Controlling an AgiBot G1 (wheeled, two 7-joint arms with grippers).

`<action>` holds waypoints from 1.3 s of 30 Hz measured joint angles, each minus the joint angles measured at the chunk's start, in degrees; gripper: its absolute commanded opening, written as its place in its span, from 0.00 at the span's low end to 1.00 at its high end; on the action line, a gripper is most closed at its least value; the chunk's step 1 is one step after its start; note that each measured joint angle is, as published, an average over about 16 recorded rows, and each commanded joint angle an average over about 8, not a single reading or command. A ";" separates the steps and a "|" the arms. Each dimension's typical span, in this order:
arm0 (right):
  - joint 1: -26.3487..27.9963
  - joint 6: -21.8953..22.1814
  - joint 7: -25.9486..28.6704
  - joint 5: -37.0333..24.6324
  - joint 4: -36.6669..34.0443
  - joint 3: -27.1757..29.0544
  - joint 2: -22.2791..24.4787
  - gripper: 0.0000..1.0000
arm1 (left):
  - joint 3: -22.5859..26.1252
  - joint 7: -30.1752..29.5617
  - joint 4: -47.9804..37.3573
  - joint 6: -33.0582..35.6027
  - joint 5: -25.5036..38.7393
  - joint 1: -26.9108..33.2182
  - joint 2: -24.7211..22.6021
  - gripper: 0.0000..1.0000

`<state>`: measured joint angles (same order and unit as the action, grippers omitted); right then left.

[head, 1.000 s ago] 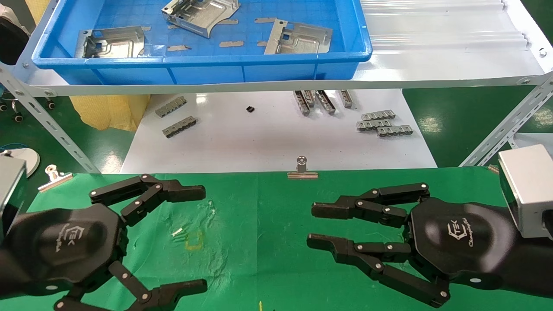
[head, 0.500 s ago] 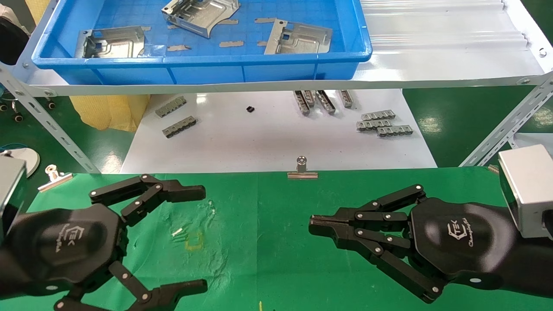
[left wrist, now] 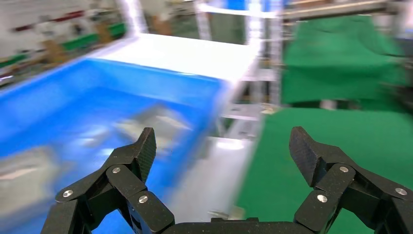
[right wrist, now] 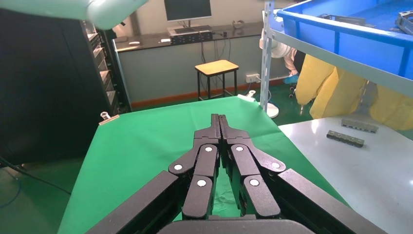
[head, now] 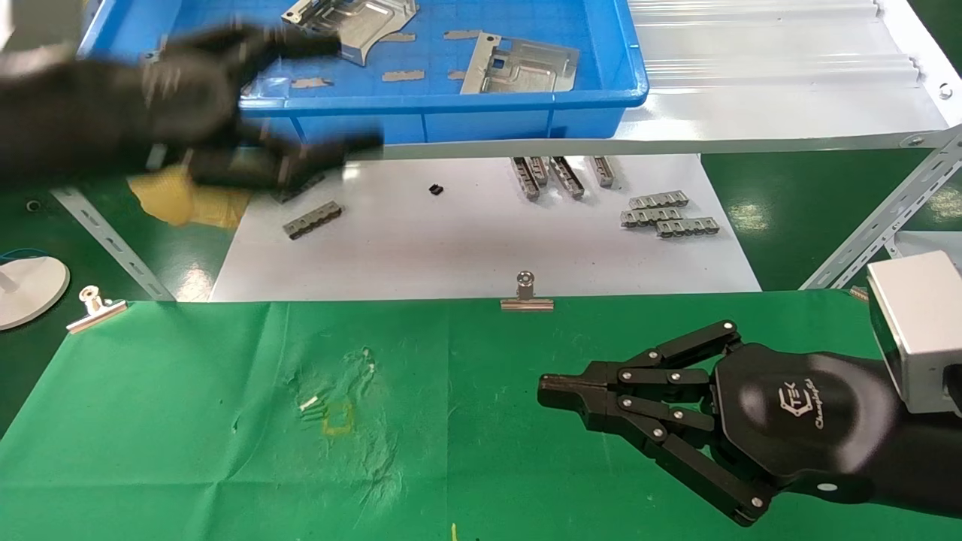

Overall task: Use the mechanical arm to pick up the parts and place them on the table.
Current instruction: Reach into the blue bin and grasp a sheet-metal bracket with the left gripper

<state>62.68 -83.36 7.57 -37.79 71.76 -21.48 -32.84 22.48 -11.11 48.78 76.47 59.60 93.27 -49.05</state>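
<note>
My left gripper [head: 331, 98] is open and empty, raised at the front left edge of the blue bin [head: 526, 113]; it is motion-blurred. In the left wrist view its fingers [left wrist: 141, 146] stand wide apart, with the bin and a blurred part [left wrist: 151, 122] beyond them. Two silvery stamped parts [head: 353, 22] [head: 518, 68] lie in the bin; a third at the bin's left is mostly hidden behind the arm. The green cloth table [head: 188, 421] carries a small yellow mark [head: 338, 417] and no parts. My right gripper [head: 549, 391] is shut and empty high over the cloth at the right, also shown in its wrist view [right wrist: 219, 119].
The bin sits on a white metal shelf [head: 751, 113] with slanted legs [head: 879, 218]. Below it a glossy white board [head: 466, 248] holds several grey slotted strips [head: 665, 214]. Binder clips [head: 526, 297] [head: 94, 308] grip the cloth's far edge.
My left arm has swung up off the cloth to the bin's front left edge, still open. My right gripper closed a second ago and has stayed put since.
</note>
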 measured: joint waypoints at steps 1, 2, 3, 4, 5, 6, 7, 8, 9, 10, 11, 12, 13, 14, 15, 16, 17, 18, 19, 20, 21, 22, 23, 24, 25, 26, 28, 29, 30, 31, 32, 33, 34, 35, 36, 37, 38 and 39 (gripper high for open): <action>0.00 0.00 0.00 0.00 0.00 0.00 0.00 0.00 | 0.62 0.57 -3.06 -1.40 1.53 2.23 -1.62 1.00; 0.00 0.00 0.00 0.00 0.00 0.00 0.00 0.00 | 1.22 1.16 -6.18 -2.95 3.03 4.36 -3.28 1.00; 0.00 0.00 0.00 0.00 0.00 0.00 0.00 0.00 | 1.81 1.79 -9.35 -4.67 4.51 6.44 -4.98 1.00; 0.00 0.00 0.00 0.00 0.00 0.00 0.00 0.00 | 2.37 2.43 -12.48 -6.48 5.89 8.34 -6.66 1.00; 0.00 0.00 0.00 0.00 0.00 0.00 0.00 0.00 | 2.89 3.06 -15.59 -8.41 7.19 10.13 -8.33 1.00; 0.00 0.00 0.00 0.00 0.00 0.00 0.00 0.00 | 3.37 3.67 -18.62 -10.42 8.42 11.81 -9.97 1.00; 0.00 0.00 0.00 0.00 0.00 0.00 0.00 0.00 | 3.82 4.25 -21.47 -12.48 9.55 13.31 -11.55 1.00; 0.00 0.00 0.00 0.00 0.00 0.00 0.00 0.00 | 4.23 4.81 -24.19 -14.57 10.61 14.68 -13.08 1.00; 0.00 0.00 0.00 0.00 0.00 0.00 0.00 0.00 | 4.60 5.35 -26.79 -16.74 11.60 15.95 -14.58 1.00; 0.00 0.00 0.00 0.00 0.00 0.00 0.00 0.00 | 4.93 5.83 -29.19 -18.93 12.50 17.08 -16.00 1.00; 0.00 0.00 0.00 0.00 0.00 0.00 0.00 0.00 | 5.23 6.26 -31.46 -21.15 13.31 18.10 -17.38 1.00; 0.00 0.00 0.00 0.00 0.00 0.00 0.00 0.04 | 5.49 6.63 -33.57 -23.34 14.03 19.03 -18.69 1.00; 0.00 0.00 0.00 0.00 0.00 0.00 0.00 0.14 | 5.72 6.95 -35.44 -25.41 14.65 19.82 -19.90 1.00; 0.00 0.00 0.00 0.00 0.00 0.00 0.00 0.27 | 5.92 7.20 -37.16 -27.35 15.19 20.52 -21.02 0.94; 0.00 0.00 0.00 0.00 0.00 0.00 0.00 0.39 | 6.11 7.39 -38.73 -29.14 15.64 21.13 -22.06 0.82; 0.00 0.00 0.00 0.00 0.00 0.00 0.00 0.52 | 6.27 7.51 -40.11 -30.71 16.00 21.64 -22.97 0.69; 0.00 0.00 0.00 0.00 0.00 0.00 0.00 0.64 | 6.41 7.56 -41.37 -32.16 16.31 22.07 -23.79 0.57; 0.00 0.00 0.00 0.00 0.00 -0.01 0.00 0.77 | 6.54 7.57 -42.52 -33.49 16.58 22.44 -24.53 0.44; 0.00 0.00 0.00 0.00 0.00 -0.01 0.00 0.89 | 6.66 7.51 -43.50 -34.67 16.80 22.73 -25.16 0.32; 0.00 0.00 0.00 0.00 0.00 -0.01 0.00 0.98 | 6.77 7.41 -44.38 -35.76 16.99 22.96 -25.72 0.19; 0.00 0.00 0.00 0.00 0.00 -0.01 0.00 1.00 | 6.87 7.26 -45.13 -36.73 17.16 23.14 -26.19 0.07; 0.00 0.00 0.00 0.00 0.00 -0.01 0.00 1.00 | 6.97 7.08 -45.79 -37.62 17.32 23.28 -26.59 0.00; 0.00 0.00 0.00 0.00 0.00 -0.01 0.00 1.00 | 7.06 6.85 -46.35 -38.43 17.47 23.40 -26.93 0.00; 0.00 0.00 0.00 0.00 0.00 -0.01 0.00 1.00 | 7.16 6.60 -46.84 -39.18 17.62 23.49 -27.22 0.00; 0.00 0.00 0.00 0.00 0.00 -0.01 0.00 1.00 | 7.24 6.32 -47.25 -39.84 17.75 23.55 -27.43 0.00; 0.00 0.00 0.00 0.00 0.00 -0.01 0.00 1.00 | 7.33 6.00 -47.59 -40.44 17.87 23.59 -27.60 0.00; 0.00 0.00 0.00 0.01 0.00 -0.01 0.00 1.00 | 7.49 5.29 -48.12 -41.40 18.12 23.59 -27.81 0.00; 0.00 0.00 0.00 0.01 0.00 -0.01 0.00 1.00 | 7.57 4.91 -48.30 -41.81 18.23 23.57 -27.89 0.00; 0.00 0.00 0.00 0.01 0.00 -0.01 0.00 1.00 | 7.64 4.52 -48.43 -42.16 18.33 23.53 -27.93 0.00; 0.00 0.00 0.00 0.01 0.00 -0.01 0.00 1.00 | 7.71 4.16 -48.50 -42.46 18.42 23.49 -27.96 0.00; 0.00 0.00 0.00 0.01 0.00 -0.01 0.00 1.00 | 7.77 3.83 -48.52 -42.71 18.50 23.44 -27.98 0.00; 0.00 0.00 0.00 0.01 0.00 -0.01 0.00 1.00 | 7.82 3.53 -48.48 -42.91 18.57 23.39 -27.99 0.00; 0.00 0.00 0.00 0.01 0.00 -0.01 0.00 1.00 | 7.86 3.25 -48.42 -43.06 18.63 23.34 -27.99 0.00; 0.00 0.00 0.00 0.01 0.00 -0.01 0.00 1.00 | 7.90 3.00 -48.33 -43.19 18.68 23.29 -27.98 0.00; 0.00 0.00 -0.01 0.01 0.00 -0.01 0.00 1.00 | 7.93 2.78 -48.23 -43.29 18.71 23.24 -27.97 0.00; 0.00 0.00 -0.01 0.01 0.00 -0.01 0.00 1.00 | 7.96 2.59 -48.11 -43.37 18.74 23.19 -27.96 0.00; 0.00 0.00 -0.01 0.01 0.00 -0.01 0.00 1.00 | 7.99 2.44 -47.99 -43.45 18.78 23.13 -27.95 0.00; 0.00 0.00 -0.01 0.01 0.00 -0.01 0.00 1.00 | 8.03 2.33 -47.87 -43.51 18.82 23.08 -27.94 0.00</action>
<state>62.68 -83.36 7.56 -37.79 71.76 -21.49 -32.84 30.51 -8.78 0.92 32.97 78.42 116.35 -77.00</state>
